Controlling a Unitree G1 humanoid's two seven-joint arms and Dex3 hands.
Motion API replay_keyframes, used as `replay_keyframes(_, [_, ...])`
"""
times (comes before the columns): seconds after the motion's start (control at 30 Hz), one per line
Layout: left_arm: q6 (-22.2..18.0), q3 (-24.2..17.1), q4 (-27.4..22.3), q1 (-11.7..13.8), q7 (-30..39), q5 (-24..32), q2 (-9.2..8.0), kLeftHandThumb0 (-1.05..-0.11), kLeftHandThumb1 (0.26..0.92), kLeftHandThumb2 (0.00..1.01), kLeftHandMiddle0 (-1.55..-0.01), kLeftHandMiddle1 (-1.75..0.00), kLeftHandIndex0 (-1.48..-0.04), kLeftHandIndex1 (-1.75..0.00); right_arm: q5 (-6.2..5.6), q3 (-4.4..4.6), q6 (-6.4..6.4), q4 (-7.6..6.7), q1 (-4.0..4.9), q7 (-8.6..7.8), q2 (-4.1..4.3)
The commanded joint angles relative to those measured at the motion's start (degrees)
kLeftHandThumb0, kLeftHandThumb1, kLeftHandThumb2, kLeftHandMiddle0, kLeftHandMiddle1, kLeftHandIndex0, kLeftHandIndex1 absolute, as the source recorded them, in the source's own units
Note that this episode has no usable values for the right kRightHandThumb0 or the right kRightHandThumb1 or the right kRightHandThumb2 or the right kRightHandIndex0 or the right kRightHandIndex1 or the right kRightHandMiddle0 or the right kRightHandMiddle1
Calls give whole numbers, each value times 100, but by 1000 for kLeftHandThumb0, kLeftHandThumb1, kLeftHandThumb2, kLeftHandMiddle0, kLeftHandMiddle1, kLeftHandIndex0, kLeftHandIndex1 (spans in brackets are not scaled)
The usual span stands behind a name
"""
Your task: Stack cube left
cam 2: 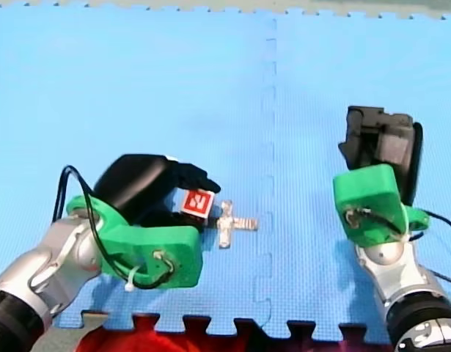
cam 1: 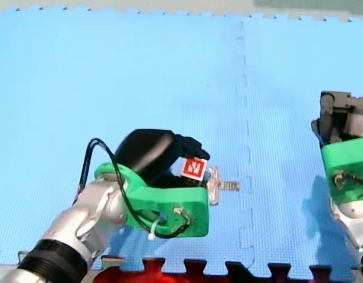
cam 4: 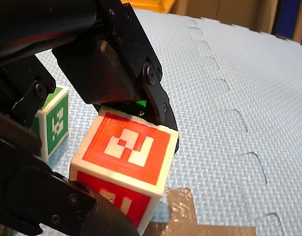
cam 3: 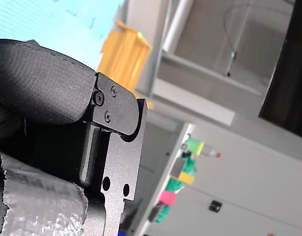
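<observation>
Head views: we note the left hand (cam 1: pixel 169 158) gripping the red cube (cam 1: pixel 194 168) at the near middle of the blue mat (cam 1: pixel 110 71); the right hand (cam 1: pixel 343 121) waits empty at right. Second wrist view: fingers (cam 4: pixel 109 73) clamp opposite faces, with the green cube (cam 4: pixel 55 123) just beside. We judge the red cube light, rigid and slick.

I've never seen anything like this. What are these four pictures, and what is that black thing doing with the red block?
This is a humanoid robot with two arms. Two pictures look down from its head at a blue foam mat; two come from cameras at its wrists. The black thing is its left hand, gripping a red cube near a silver tape cross on the mat. The second wrist view shows that grip up close, with a green cube standing on the mat beside the red one. The right hand is at the mat's right side.
</observation>
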State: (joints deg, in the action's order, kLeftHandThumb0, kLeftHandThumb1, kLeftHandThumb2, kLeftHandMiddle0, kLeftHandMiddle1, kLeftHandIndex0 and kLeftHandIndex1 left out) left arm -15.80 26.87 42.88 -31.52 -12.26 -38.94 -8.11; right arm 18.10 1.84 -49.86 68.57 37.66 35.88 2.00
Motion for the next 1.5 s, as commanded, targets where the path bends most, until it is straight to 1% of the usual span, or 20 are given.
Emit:
replay_keyframes(0.0, [-138, 26, 306, -100, -158, 20, 22, -472, 807, 5, -835, -1716, -1232, -40, -6, 7, 24, 1, 40, 57, -19])
replay_keyframes(0.07, [-218, 38, 507, -171, -270, 25, 59, -481, 811, 4, -849, -1664, -1234, -32, -3, 16, 43, 11, 49, 94, -33])
replay_keyframes(0.17, [-290, 57, 733, -271, -385, 27, 100, -496, 817, 4, -861, -1631, -1241, -28, -8, 16, 83, 25, 58, 147, -40])
replay_keyframes(0.3, [-392, 83, 945, -386, -505, 25, 125, -507, 822, 4, -866, -1611, -1253, -29, -35, -2, 128, 64, 64, 180, -29])
replay_keyframes(0.37, [-425, 101, 1016, -432, -546, 19, 138, -510, 825, 4, -869, -1605, -1257, -29, -50, -10, 142, 92, 70, 177, -22])
replay_keyframes(0.53, [-535, 132, 1127, -494, -588, 36, 150, -510, 828, 3, -875, -1602, -1271, -31, -59, -8, 142, 114, 81, 205, -34])
replay_keyframes(0.7, [-744, 144, 1267, -554, -619, 75, 179, -496, 827, 1, -875, -1625, -1293, -40, -62, -2, 151, 128, 88, 231, -42])
replay_keyframes(0.83, [-800, 191, 1379, -583, -698, 46, 266, -501, 827, 0, -873, -1644, -1287, -37, -77, -9, 165, 149, 107, 233, -51])
replay_keyframes(0.93, [-801, 205, 1400, -592, -709, 65, 335, -508, 826, 0, -872, -1653, -1278, -30, -107, -26, 153, 160, 113, 209, -47])
replay_keyframes(1.0, [-819, 184, 1356, -591, -611, 123, 347, -508, 825, 0, -874, -1658, -1275, -27, -127, -41, 141, 167, 113, 186, -35])
replay_keyframes(1.17, [-877, 163, 1316, -613, -447, 223, 336, -503, 822, 0, -877, -1666, -1267, -18, -144, -61, 137, 169, 123, 168, -23])
replay_keyframes(1.47, [-906, 132, 1145, -619, -240, 304, 284, -493, 814, 0, -883, -1678, -1268, -12, -122, -59, 154, 179, 159, 216, -27])
